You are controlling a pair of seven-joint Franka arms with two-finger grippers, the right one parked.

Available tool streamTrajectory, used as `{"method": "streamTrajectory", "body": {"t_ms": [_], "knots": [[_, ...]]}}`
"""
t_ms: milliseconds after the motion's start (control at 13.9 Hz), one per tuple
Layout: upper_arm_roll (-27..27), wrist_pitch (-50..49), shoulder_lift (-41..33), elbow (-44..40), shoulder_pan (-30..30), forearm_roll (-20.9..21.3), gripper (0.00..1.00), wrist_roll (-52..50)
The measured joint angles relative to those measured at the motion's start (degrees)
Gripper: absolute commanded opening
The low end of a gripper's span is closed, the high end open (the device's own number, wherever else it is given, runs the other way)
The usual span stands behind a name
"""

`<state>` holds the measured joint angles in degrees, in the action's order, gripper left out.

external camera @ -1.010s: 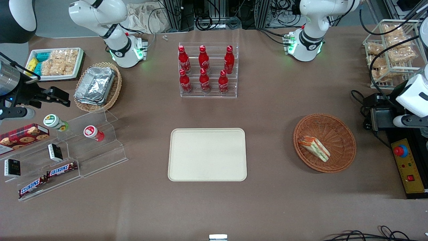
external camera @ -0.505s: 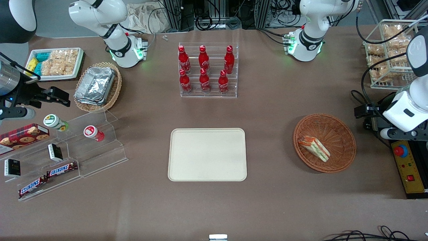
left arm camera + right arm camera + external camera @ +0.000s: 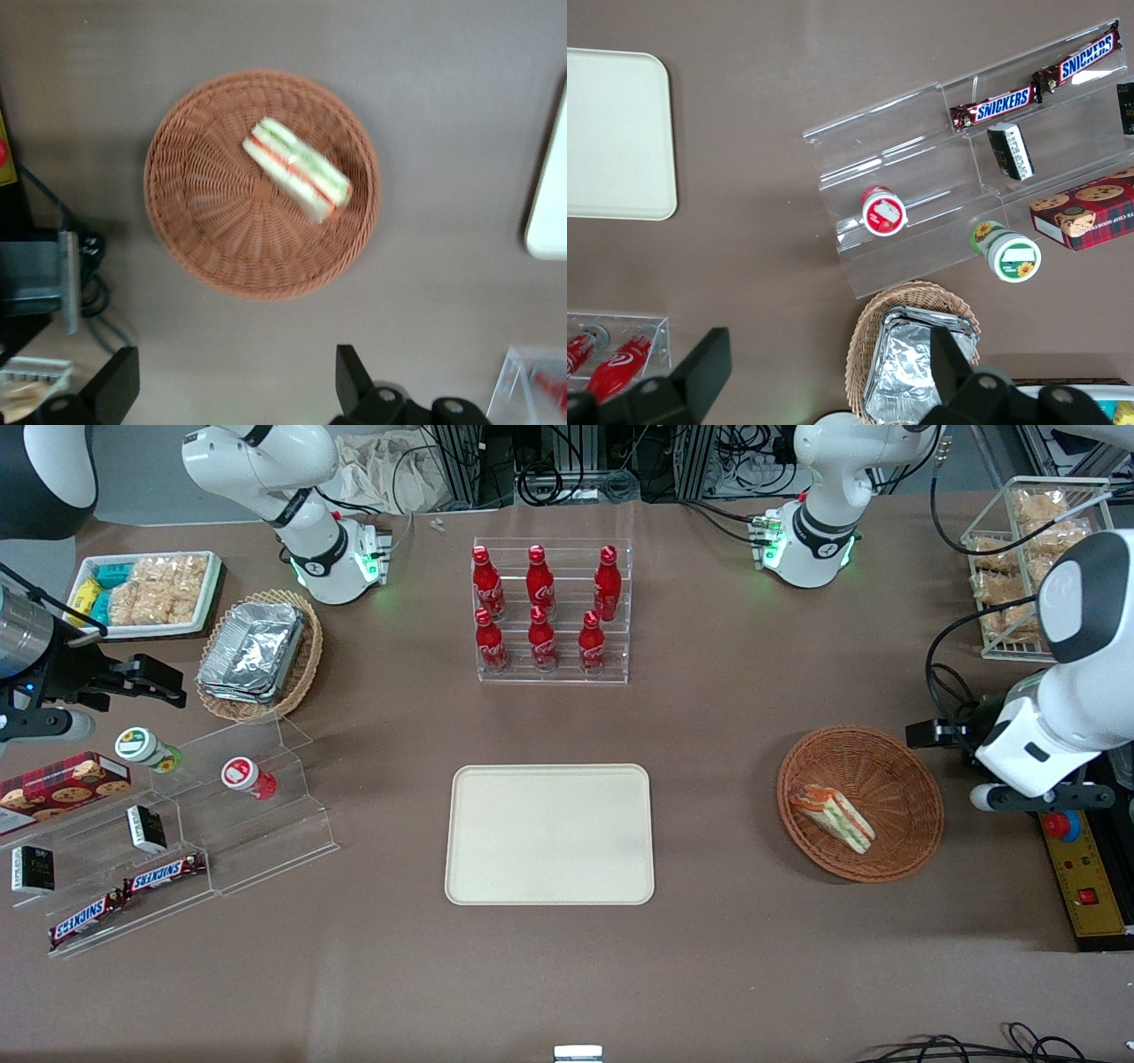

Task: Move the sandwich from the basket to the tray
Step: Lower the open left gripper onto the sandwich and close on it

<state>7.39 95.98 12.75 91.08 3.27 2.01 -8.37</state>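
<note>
The sandwich, a white-bread wedge with orange-red and green layers, lies in the round reddish-brown wicker basket. The cream rectangular tray sits mid-table with nothing on it, toward the parked arm's end from the basket. My left gripper hovers above the table just outside the basket's rim, on the working arm's side. In the left wrist view the sandwich rests off-centre in the basket, and the gripper stands open with only bare table between its fingers. The tray's edge also shows.
A yellow control box with a red button lies beside the basket at the working arm's end. A wire rack of snack bags stands farther from the camera. A clear rack of red bottles stands farther back than the tray.
The left arm has swung in from the table's edge toward the basket, bringing the gripper close to its rim. Sandwich, basket and tray have not moved.
</note>
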Motion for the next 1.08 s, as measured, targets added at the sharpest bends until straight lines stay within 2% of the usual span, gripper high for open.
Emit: {"method": "streamTrajectory", "body": {"t_ms": [216, 433, 794, 1082], "knots": [[0.0, 7.8, -0.4, 7.4, 0.0, -0.1, 0.99, -7.1], [0.1, 14.3, 0.3, 12.1, 0.0, -0.1, 0.99, -19.6], [0.3, 24.6, 7.3, 13.1, -0.5, -0.1, 0.99, -35.9], [0.3, 31.4, 11.5, 13.7, -1.0, -0.1, 0.99, -44.4]]}}
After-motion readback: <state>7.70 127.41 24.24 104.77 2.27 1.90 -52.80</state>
